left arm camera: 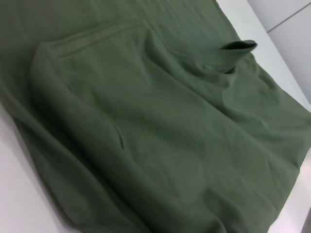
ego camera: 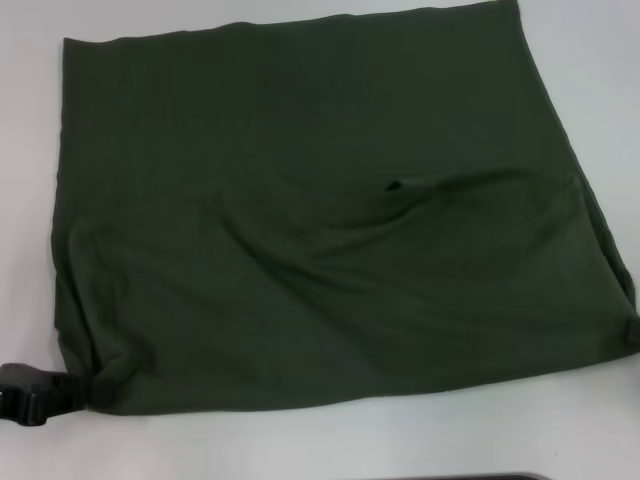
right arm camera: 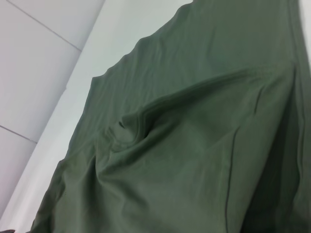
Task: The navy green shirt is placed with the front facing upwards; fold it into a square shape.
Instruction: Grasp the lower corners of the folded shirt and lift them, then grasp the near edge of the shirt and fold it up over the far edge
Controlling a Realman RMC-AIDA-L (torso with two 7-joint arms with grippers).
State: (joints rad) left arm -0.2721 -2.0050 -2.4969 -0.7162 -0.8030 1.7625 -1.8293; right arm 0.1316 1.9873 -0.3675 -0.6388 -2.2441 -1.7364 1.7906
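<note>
Green shirt (ego camera: 330,230) folded, plain side up, on white table (ego camera: 300,440); left gripper (ego camera: 85,392) pinching its 7 o'clock corner; right gripper (ego camera: 632,332) at 4 o'clock edge, grip unclear

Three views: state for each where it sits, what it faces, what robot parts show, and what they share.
Head view: high, looking down at the dark olive-green cotton shirt on the white table; left end effector at its near left corner, right end effector at its right edge.
Left wrist view: low over shirt folds; no robot parts.
Right wrist view: same, opposite side.
Shared: upturned hem fold.
</note>
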